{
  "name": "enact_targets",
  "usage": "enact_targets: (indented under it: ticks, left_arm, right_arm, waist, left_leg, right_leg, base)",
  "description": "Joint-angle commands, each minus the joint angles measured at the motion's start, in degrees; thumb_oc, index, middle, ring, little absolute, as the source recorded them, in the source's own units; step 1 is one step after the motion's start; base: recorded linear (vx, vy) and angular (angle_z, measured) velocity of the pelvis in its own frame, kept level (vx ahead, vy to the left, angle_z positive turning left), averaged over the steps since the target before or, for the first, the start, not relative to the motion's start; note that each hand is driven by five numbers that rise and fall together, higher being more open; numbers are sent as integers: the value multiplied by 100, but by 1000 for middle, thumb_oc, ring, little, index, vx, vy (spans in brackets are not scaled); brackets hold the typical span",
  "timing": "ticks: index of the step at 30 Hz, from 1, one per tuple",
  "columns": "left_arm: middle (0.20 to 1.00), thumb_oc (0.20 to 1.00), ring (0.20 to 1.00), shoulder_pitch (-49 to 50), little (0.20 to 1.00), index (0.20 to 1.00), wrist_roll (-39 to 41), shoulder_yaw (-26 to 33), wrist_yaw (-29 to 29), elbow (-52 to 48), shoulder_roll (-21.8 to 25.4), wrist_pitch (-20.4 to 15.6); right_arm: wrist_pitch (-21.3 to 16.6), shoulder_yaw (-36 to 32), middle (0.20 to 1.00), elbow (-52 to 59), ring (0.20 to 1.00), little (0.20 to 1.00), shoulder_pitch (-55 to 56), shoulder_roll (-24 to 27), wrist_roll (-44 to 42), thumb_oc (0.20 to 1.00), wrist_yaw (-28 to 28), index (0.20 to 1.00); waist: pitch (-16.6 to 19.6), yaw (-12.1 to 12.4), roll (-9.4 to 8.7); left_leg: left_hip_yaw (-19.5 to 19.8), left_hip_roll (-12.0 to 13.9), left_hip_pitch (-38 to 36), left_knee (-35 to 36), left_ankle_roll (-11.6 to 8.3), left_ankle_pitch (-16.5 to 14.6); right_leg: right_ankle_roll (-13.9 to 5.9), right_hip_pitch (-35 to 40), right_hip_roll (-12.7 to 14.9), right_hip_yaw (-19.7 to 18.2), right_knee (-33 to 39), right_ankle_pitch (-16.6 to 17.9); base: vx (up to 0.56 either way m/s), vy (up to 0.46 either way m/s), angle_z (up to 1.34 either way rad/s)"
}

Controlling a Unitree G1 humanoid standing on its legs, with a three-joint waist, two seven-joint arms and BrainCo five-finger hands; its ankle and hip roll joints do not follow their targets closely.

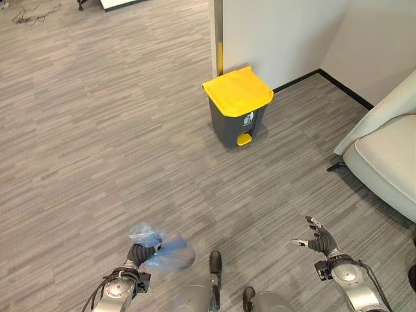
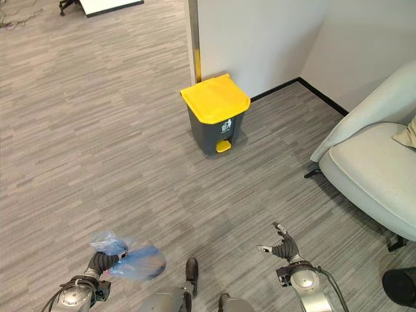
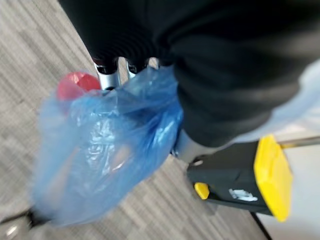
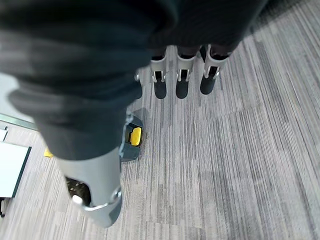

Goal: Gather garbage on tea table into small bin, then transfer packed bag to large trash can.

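Note:
A packed blue plastic bag [image 1: 166, 255] hangs low over the carpet at the lower left, its bunched top held in my left hand [image 1: 139, 255], which is shut on it. In the left wrist view the bag [image 3: 110, 150] hangs below the fingers [image 3: 106, 76], and something red [image 3: 76, 85] shows through it. The large trash can [image 1: 237, 110], dark grey with a shut yellow lid, stands ahead by the wall corner, well away from both hands. My right hand [image 1: 318, 243] is at the lower right, open and holding nothing, with its fingers [image 4: 182, 80] straight.
A white armchair [image 1: 390, 153] stands at the right. A white wall [image 1: 279, 32] with a black skirting runs behind the can. Grey carpet stretches between me and the can. A dark round object [image 2: 400, 286] sits at the lower right.

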State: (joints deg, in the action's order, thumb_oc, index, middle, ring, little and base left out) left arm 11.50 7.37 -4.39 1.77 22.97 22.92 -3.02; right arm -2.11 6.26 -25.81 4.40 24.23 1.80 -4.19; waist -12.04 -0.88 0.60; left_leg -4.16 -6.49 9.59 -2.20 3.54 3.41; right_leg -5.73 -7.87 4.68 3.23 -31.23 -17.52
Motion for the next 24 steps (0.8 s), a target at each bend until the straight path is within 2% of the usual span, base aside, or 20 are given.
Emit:
enact_targets:
  ticks: [1, 2, 4, 7, 9, 10, 11, 13, 14, 15, 16, 17, 18, 21, 22, 23, 24]
  left_arm:
    - [200, 200, 200, -108, 200, 200, -68, 154, 66, -328, 190, -300]
    - [200, 200, 200, -109, 200, 200, -69, 153, 66, -326, 189, -301]
    - [200, 200, 200, -133, 200, 200, -7, 155, 110, -298, 159, -340]
    - [200, 200, 200, -177, 200, 200, 29, 145, 123, -243, 149, -344]
    - [200, 200, 200, -235, 200, 200, 48, 184, 168, -217, 169, -364]
    - [200, 200, 200, -222, 200, 200, 22, 169, 178, -230, 178, -365]
    - [200, 200, 200, -148, 200, 200, 0, 198, 142, -267, 160, -370]
    - [200, 200, 200, -98, 200, 200, 83, 199, 108, -276, 68, -342]
    - [200, 200, 200, -98, 200, 200, 83, 199, 108, -276, 68, -342]
    - [200, 200, 200, -56, 200, 200, 128, 192, 39, -300, 29, -299]
    - [200, 200, 200, -78, 200, 200, 140, 176, 41, -264, -1, -293]
    - [200, 200, 200, -82, 200, 200, 140, 178, 41, -263, 0, -293]
    - [200, 200, 200, -166, 200, 200, 134, 132, 45, -216, -23, -265]
    - [200, 200, 200, -272, 200, 200, 118, 61, 73, -206, -24, -272]
    - [200, 200, 200, -276, 200, 200, 118, 61, 74, -204, -22, -273]
    - [200, 200, 200, -319, 200, 200, 89, 10, 82, -153, -18, -282]
    - [200, 200, 200, -353, 200, 200, 82, 14, 103, -123, 2, -288]
  right_arm:
    - [-154, 46, 1000, 387, 1000, 1000, -290, 112, 99, 1000, 21, 1000]
    - [-153, 45, 1000, 388, 1000, 1000, -290, 114, 99, 1000, 21, 1000]
    - [-157, 66, 1000, 430, 1000, 1000, -347, 169, 72, 1000, 32, 1000]
    - [-142, 86, 1000, 435, 1000, 1000, -347, 185, 40, 1000, 45, 1000]
    - [-144, 99, 1000, 444, 1000, 1000, -333, 203, 27, 1000, 54, 1000]
    - [-134, 87, 1000, 495, 1000, 1000, -265, 207, 62, 1000, 63, 1000]
    - [-137, 80, 1000, 527, 1000, 1000, -204, 191, 68, 1000, 110, 1000]
    - [-225, 81, 1000, 530, 1000, 1000, -156, 222, 42, 1000, 82, 1000]
    - [-225, 81, 1000, 530, 1000, 1000, -156, 222, 42, 1000, 82, 1000]
    - [-216, 53, 1000, 551, 1000, 1000, -78, 282, -9, 1000, 93, 1000]
    - [-216, 59, 1000, 487, 1000, 1000, -78, 302, -7, 1000, 77, 1000]
    - [-217, 59, 1000, 486, 1000, 1000, -81, 299, -7, 1000, 77, 1000]
    - [-161, 15, 1000, 440, 1000, 1000, -47, 343, 1, 1000, 50, 1000]
    - [-186, -55, 1000, 440, 1000, 1000, -101, 395, -102, 1000, -26, 1000]
    - [-186, -56, 1000, 440, 1000, 1000, -103, 393, -103, 1000, -26, 1000]
    - [-172, -93, 1000, 359, 1000, 1000, -113, 405, -116, 1000, -80, 1000]
    - [-169, -126, 1000, 297, 1000, 1000, -141, 393, -150, 1000, -132, 1000]
  waist:
    - [-216, 114, -41]
    - [-221, 111, -40]
    - [-221, 53, -30]
    - [-254, -10, -33]
    - [-291, -59, -33]
    - [-262, -97, -103]
    - [-202, -111, -139]
    - [-135, -123, -125]
    - [-135, -123, -125]
    - [-124, -109, -109]
    - [-128, -108, -104]
    - [-118, -118, -121]
    - [-112, -132, -173]
    - [-199, -42, -245]
    - [-186, -47, -258]
    - [-227, -17, -255]
    - [-224, 34, -226]
  left_leg:
    - [81, 226, -672, -751, -108, -1310]
    - [85, 225, -678, -752, -108, -1315]
    - [76, 242, -897, -717, -149, -1511]
    - [141, 287, -1057, -756, -218, -1647]
    - [214, 419, -1297, -758, -363, -1790]
    - [303, 485, -1443, -805, -481, -1906]
    - [327, 558, -1494, -877, -584, -1860]
    - [349, 996, -1221, -1665, -877, -1150]
    - [349, 996, -1221, -1665, -877, -1150]
    - [273, 1275, -1077, -2121, -874, -855]
    - [281, 1324, -1037, -2331, -872, -686]
    - [288, 1305, -1020, -2317, -869, -659]
    - [183, 1433, -825, -2482, -755, -410]
    - [58, 1130, -198, -2332, -641, -965]
    - [57, 1113, -182, -2314, -634, -939]
    - [-124, 1017, 44, -1954, -625, -1097]
    - [-281, 932, 236, -1476, -675, -927]
  right_leg:
    - [-244, -575, 246, 333, 528, 1475]
    - [-243, -570, 248, 337, 520, 1467]
    - [-162, -793, 457, 567, 1160, 1516]
    - [-202, -918, 519, 583, 1612, 1695]
    - [-296, -1118, 719, 686, 2090, 1913]
    - [-354, -1097, 792, 639, 2206, 1967]
    - [-323, -981, 766, 644, 2182, 2003]
    - [-134, -783, 625, 816, 2005, 1900]
    - [-134, -783, 625, 816, 2005, 1900]
    - [73, -544, 432, 901, 1957, 1629]
    - [153, -488, 360, 925, 1919, 1552]
    - [154, -496, 378, 929, 1940, 1573]
    - [289, -263, 233, 956, 2017, 1349]
    - [257, 17, 200, 950, 2257, 1223]
    - [255, 2, 216, 952, 2271, 1241]
    - [227, 116, 222, 990, 2382, 1208]
    - [181, 190, 190, 1004, 2505, 1243]
  base:
    - [138, 44, -36]
    - [216, 18, -33]
    - [228, -96, -14]
    - [284, -154, 21]
    - [364, -303, 1]
    - [485, -426, -6]
    - [563, -519, 48]
    - [361, -390, 91]
    - [290, -349, 79]
    - [304, -300, 73]
    - [298, -300, 53]
    - [330, -288, 20]
    - [292, -248, 0]
    - [225, -168, 5]
    - [121, -50, -16]
    - [140, -12, -27]
    - [211, -8, -10]
